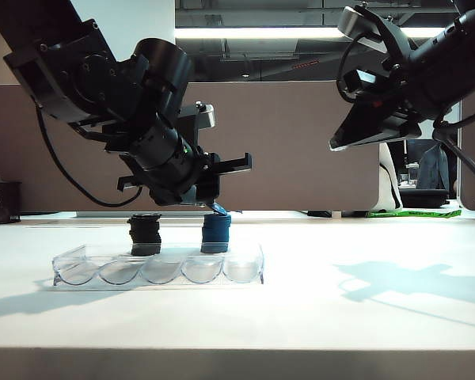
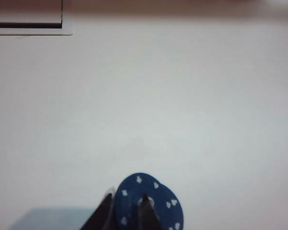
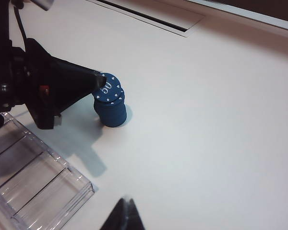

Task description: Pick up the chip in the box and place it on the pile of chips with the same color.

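Now | left gripper (image 2: 126,211) part open at chip (image 2: 151,203) tilted atop blue stack (image 3: 111,111) | right gripper (image 3: 126,215) closed, empty

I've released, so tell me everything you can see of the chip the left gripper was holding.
The chip is a round dark blue disc with a white "50" on its face and small white edge marks. The left gripper is at one edge, its fingers parted. It sits tilted on top of the blue pile, seemingly touching the top chip but not yet flat.

My arms (image 1: 103,87) are matte black, blocky at the joints, with a round black wrist barrel, looping black cables, and tapered dark fingers (image 3: 77,84).
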`<action>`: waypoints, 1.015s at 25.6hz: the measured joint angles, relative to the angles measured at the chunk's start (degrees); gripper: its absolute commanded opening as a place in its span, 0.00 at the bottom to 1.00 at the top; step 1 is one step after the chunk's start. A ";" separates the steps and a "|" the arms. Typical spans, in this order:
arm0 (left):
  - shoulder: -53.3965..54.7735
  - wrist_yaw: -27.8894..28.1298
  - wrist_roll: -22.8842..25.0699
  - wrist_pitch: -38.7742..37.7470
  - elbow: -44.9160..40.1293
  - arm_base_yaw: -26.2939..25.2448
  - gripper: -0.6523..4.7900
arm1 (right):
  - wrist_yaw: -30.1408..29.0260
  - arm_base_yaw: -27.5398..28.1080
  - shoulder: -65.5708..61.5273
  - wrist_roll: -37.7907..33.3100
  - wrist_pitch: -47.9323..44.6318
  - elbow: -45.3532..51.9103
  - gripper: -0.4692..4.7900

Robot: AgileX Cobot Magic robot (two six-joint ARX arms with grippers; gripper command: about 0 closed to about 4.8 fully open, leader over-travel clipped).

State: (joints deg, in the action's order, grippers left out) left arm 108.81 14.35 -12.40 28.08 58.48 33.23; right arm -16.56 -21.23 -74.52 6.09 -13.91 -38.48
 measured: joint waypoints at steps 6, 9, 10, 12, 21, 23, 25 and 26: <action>-0.17 0.04 2.32 -1.60 0.17 0.00 0.24 | 0.00 0.00 0.00 0.00 0.00 0.00 0.08; -0.11 1.09 2.56 -3.85 0.11 0.00 0.24 | 0.00 0.00 0.00 0.00 0.00 0.00 0.08; -0.13 1.31 3.39 -3.63 0.09 0.00 0.24 | 0.00 0.00 -0.02 0.00 0.00 0.00 0.08; -0.11 1.31 4.63 -3.67 0.11 0.00 0.24 | 0.00 0.00 0.00 0.00 0.00 0.02 0.08; -0.09 1.31 4.94 -3.54 0.26 0.04 0.24 | 0.00 0.00 0.00 0.00 -0.02 0.00 0.08; -0.11 1.31 4.94 -3.50 0.33 0.22 0.24 | 0.02 0.00 0.00 0.00 -0.02 0.00 0.08; -0.35 1.29 4.96 -3.39 0.33 0.42 0.24 | 0.00 0.00 0.00 0.00 -0.02 0.00 0.08; -0.61 1.29 4.98 -3.28 0.33 0.52 0.24 | 0.00 0.00 -0.02 0.02 -0.02 0.00 0.08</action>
State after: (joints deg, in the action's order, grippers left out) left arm 108.20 15.64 -7.42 24.80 58.81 33.76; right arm -16.56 -21.23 -74.54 6.11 -13.93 -38.48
